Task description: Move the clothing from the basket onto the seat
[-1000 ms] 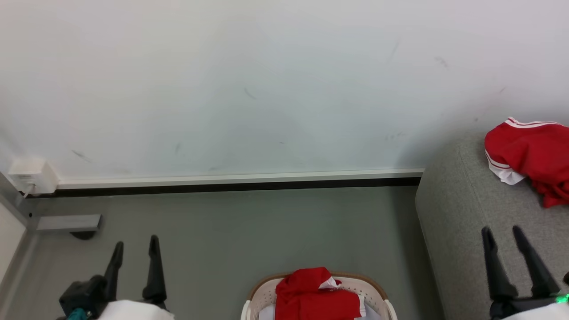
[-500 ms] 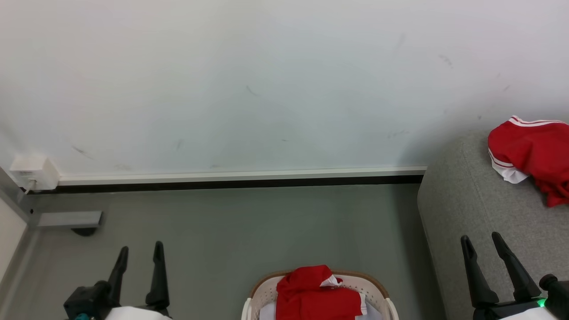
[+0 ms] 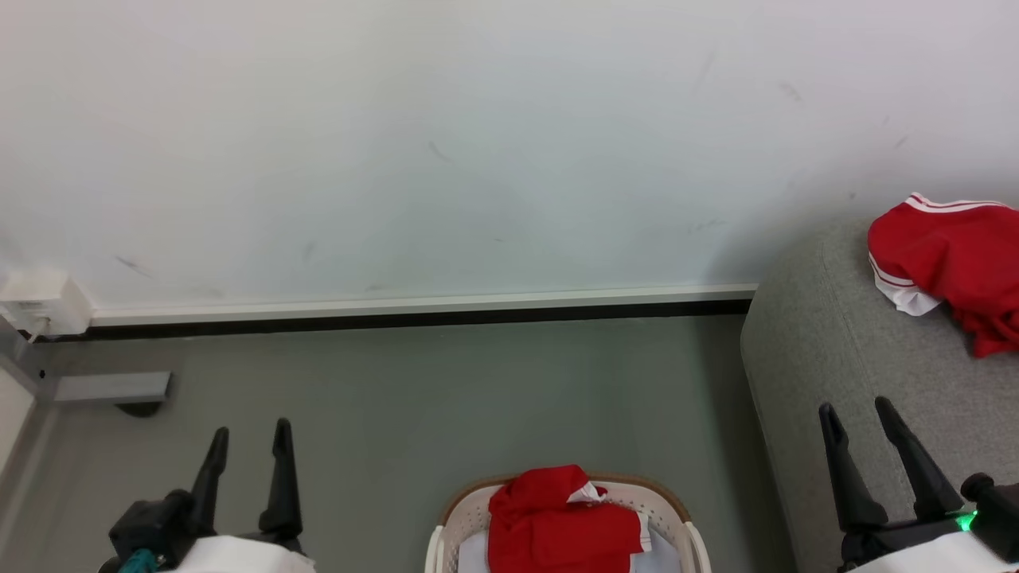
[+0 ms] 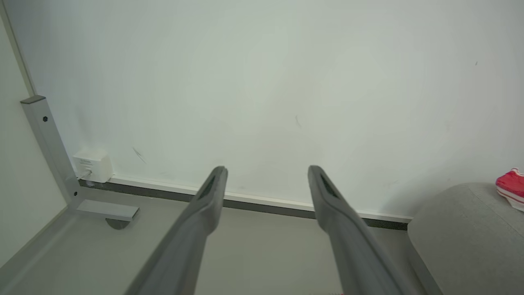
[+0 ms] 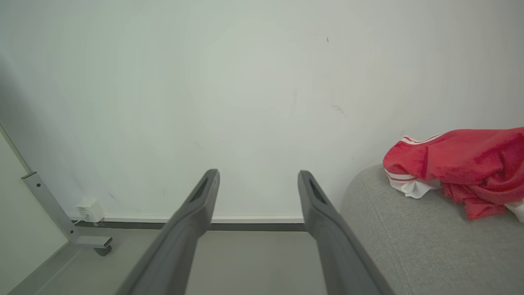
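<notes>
Red clothing [image 3: 557,529] heaped in the basket [image 3: 466,521] sits at six o'clock of my head view, partly cut off by the bottom edge; another red garment [image 3: 947,255] already lies on the grey seat [image 3: 804,374] at three o'clock. My left claw [image 3: 251,430] at seven o'clock and my right claw [image 3: 856,406] at five o'clock both stand spread wide, pinching nothing, fingers pointing toward the wall [image 3: 478,159]. I judge the step in hand to be the reach down for the heap in the basket. To do it well I would bend at the waist until the whole basket is in sight, bring one claw straight down over the highest fold, keep the fingers clear of the brown rim and holed wall, and close on a thick bunch rather than a thin hem, so the garment lifts whole without dragging the basket. Then lift high before swinging toward three o'clock. No brand, label or writing can be read; the small white box [image 3: 44,302] on the wall at nine o'clock is too small to tell.
</notes>
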Motion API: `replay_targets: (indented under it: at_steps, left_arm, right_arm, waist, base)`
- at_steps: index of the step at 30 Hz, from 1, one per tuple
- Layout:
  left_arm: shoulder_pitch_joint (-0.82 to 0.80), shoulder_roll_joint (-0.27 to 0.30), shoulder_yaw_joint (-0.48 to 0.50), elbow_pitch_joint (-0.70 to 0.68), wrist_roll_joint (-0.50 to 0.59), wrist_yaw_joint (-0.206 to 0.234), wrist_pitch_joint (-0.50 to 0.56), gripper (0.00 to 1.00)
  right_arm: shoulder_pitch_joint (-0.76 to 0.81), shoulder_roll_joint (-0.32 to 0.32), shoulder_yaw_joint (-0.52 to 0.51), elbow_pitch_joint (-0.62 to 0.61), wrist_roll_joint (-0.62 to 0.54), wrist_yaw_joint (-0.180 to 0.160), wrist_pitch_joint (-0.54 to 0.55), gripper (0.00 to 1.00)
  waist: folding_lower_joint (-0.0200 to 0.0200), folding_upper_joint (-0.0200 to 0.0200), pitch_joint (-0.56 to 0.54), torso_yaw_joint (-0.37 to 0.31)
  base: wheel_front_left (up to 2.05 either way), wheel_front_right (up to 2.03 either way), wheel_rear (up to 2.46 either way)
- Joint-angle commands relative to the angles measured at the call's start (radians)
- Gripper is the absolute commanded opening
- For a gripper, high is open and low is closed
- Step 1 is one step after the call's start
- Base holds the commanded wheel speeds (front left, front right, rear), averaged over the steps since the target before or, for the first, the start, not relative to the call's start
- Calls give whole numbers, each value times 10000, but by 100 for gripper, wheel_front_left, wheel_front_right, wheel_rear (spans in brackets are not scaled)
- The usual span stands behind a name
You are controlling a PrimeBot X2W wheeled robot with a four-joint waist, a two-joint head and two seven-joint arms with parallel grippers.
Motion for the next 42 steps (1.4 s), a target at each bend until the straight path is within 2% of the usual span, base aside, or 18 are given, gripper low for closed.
replay_targets:
  at_steps: [1, 5, 11, 26, 33, 42]
  left_arm:
    - [-235, 19, -26, 17, -259, -47, -8, 100]
    - [-669, 16, -491, 80, -648, -109, -8, 100]
    - [-1559, 26, -1505, 600, -511, -103, -8, 100]
    - [-4542, 33, -4105, 4842, -869, -379, 444, 100]
    - [-5719, 42, -4773, 6986, -722, -514, 802, 100]
    - [-7011, 407, -4782, 8957, -718, -390, 1156, 100]
  right_arm:
    - [-297, 2, -34, -122, 22, -22, -31, 100]
    - [-737, -70, -249, -317, -83, -22, -30, 100]
    - [-1490, -320, -500, -604, -119, -22, -32, 100]
    - [-2951, -429, -1493, -1619, -171, -22, -32, 100]
    - [-3408, -73, -1978, -2169, -92, -22, -31, 100]
    - [-4021, 454, -1680, -2466, -207, -22, -32, 100]
  waist:
    - [0, 0, 207, -100]
    - [0, 0, 694, -326]
    - [0, 0, 1627, -789]
    - [0, 0, 4365, -1971]
    - [0, 0, 5627, -2631]
    - [0, 0, 7138, -3475]
  base:
    - [0, 0, 0]
    - [0, 0, 0]
    - [0, 0, 0]
    - [0, 0, 0]
    - [0, 0, 0]
    - [0, 0, 0]
